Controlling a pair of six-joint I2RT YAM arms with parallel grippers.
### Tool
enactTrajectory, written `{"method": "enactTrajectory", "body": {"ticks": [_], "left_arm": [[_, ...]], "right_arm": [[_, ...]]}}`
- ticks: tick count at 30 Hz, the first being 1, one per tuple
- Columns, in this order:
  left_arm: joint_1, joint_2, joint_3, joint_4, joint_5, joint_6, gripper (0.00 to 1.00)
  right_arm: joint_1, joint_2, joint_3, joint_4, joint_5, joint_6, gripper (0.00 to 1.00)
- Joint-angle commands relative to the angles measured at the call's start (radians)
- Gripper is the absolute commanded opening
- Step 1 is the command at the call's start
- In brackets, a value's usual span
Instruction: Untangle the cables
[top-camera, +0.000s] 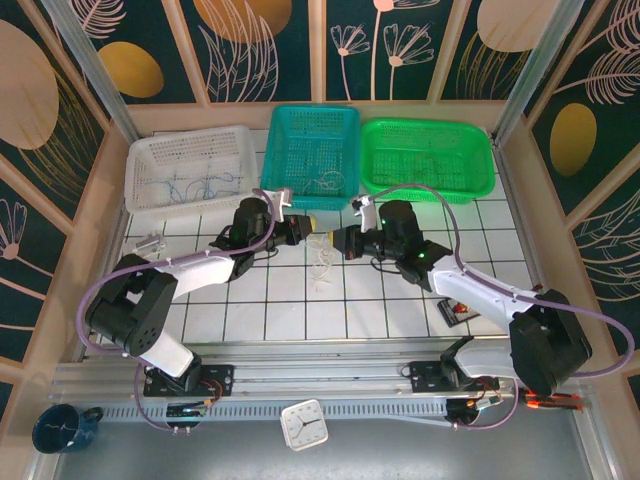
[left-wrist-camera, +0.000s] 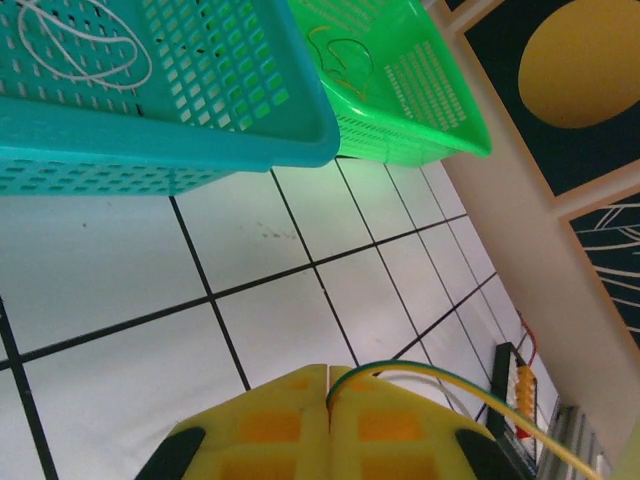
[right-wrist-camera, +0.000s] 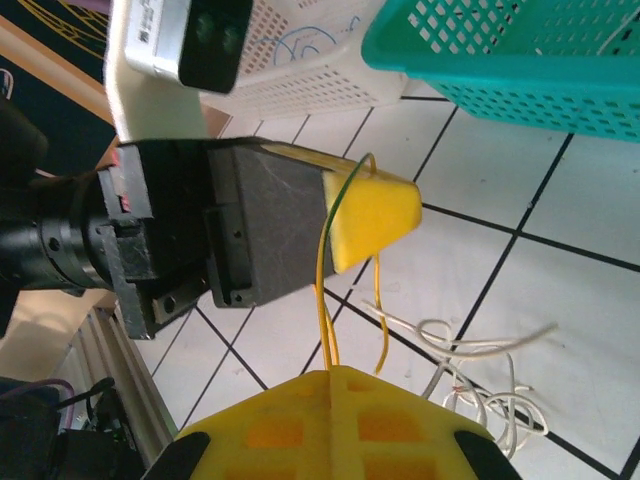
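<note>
yellow cable (right-wrist-camera: 322, 290) — pinched by left gripper (left-wrist-camera: 328, 382) | right gripper (right-wrist-camera: 330, 378)

The table (top-camera: 290, 305) is tiled white with dark lines. Along its twelve o'clock edge are set a white basket (top-camera: 190, 165), a teal basket (top-camera: 315, 150) and a green basket (top-camera: 425, 160) (all perforated). Yellow pads (right-wrist-camera: 375, 210), a yellow cable (right-wrist-camera: 321, 290) and whitish cables (right-wrist-camera: 495, 412) are seen. The walls (top-camera: 250, 40) are painted dark teal with gold discs and cream leaves.

It was a robotics lab bench: a left arm (top-camera: 185, 272) and a right arm (top-camera: 480, 290) bolted to a metal rail (top-camera: 320, 378) edging a white gridded table (top-camera: 290, 310), walled by leaf-printed panels (top-camera: 250, 45), with a clock (top-camera: 303, 424) and a mug (top-camera: 60, 428) nearby.
</note>
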Motion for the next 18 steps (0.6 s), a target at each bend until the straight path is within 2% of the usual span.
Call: {"method": "enactTrajectory", "body": {"ticks": [1,6,10,14,16,18], "left_arm": [[-0.004,-0.022,0.02,0.006,-0.022,0.024,0.0],[-0.004,-0.075,0.018,-0.024,-0.06,0.034,0.0],[-0.004,-0.111,0.016,-0.027,-0.047,0.024,0.0],[-0.004,-0.129,0.014,-0.031,-0.031,0.016,0.0],[-0.004,-0.138,0.009,-0.034,-0.034,0.015,0.0],[-0.004,-0.146,0.004,-0.034,-0.038,0.016,0.0]], "right_arm": [[0.002,-0.024,-0.023,-0.016,0.038,-0.038,0.0],[0.002,0.035,-0.054,-0.05,0.108,-0.06,0.0],[0.004,0.112,-0.073,-0.033,0.126,-0.047,0.0],[0.01,0.134,-0.069,-0.015,0.13,-0.03,0.25],[0.012,0.125,-0.061,-0.018,0.141,-0.027,0.31],[0.012,0.108,-0.05,-0.032,0.153,-0.028,0.33]]}}
